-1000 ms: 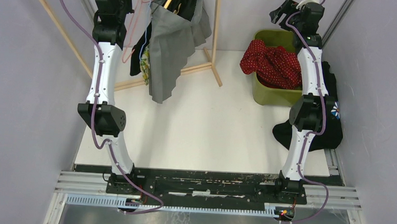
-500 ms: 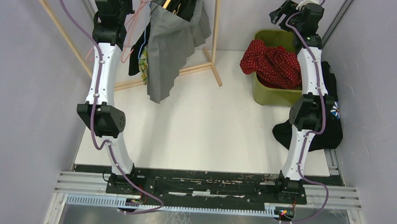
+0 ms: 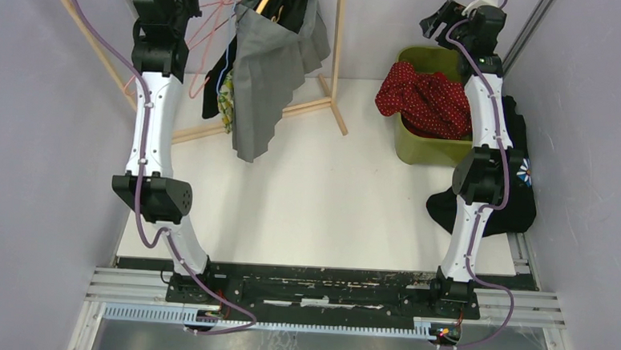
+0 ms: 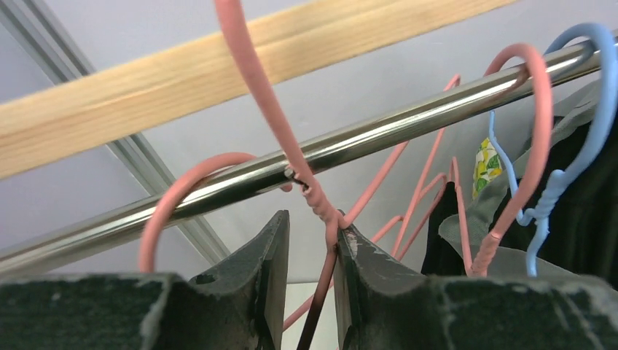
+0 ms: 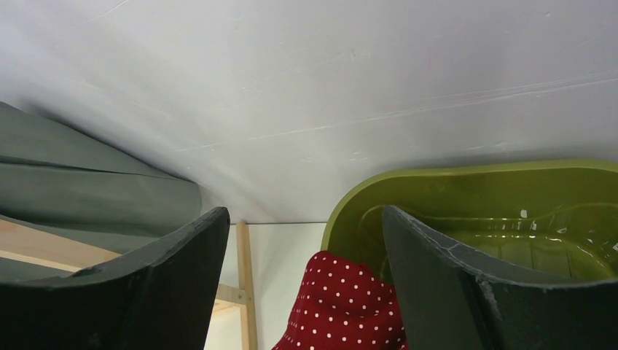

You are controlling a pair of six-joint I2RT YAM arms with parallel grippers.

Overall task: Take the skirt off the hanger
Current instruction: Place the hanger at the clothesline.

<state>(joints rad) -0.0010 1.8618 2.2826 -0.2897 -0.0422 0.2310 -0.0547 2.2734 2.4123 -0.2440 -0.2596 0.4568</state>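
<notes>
A red skirt with white dots (image 3: 424,97) lies heaped in the green bin (image 3: 411,148), spilling over its left rim; the right wrist view shows the skirt (image 5: 342,306) below the fingers. My right gripper (image 5: 304,211) hangs open high above the bin, holding nothing. My left gripper (image 4: 313,222) is up at the metal rail (image 4: 408,120). A bare pink hanger (image 4: 321,208) hooks over the rail, and its neck passes between the parted jaws, resting against the right finger (image 4: 364,270) only. The left finger stands clear of the wire.
Further hangers, pink (image 4: 536,109) and blue (image 4: 597,95), hang on the rail to the right. A grey garment (image 3: 265,68) and dark clothes hang from the wooden rack (image 3: 337,40). A black garment (image 3: 522,202) lies by the right arm.
The left jaws have come apart from a shut grip on the pink hanger's neck, and the left arm has shifted left along the rail. The right arm has stayed still.
</notes>
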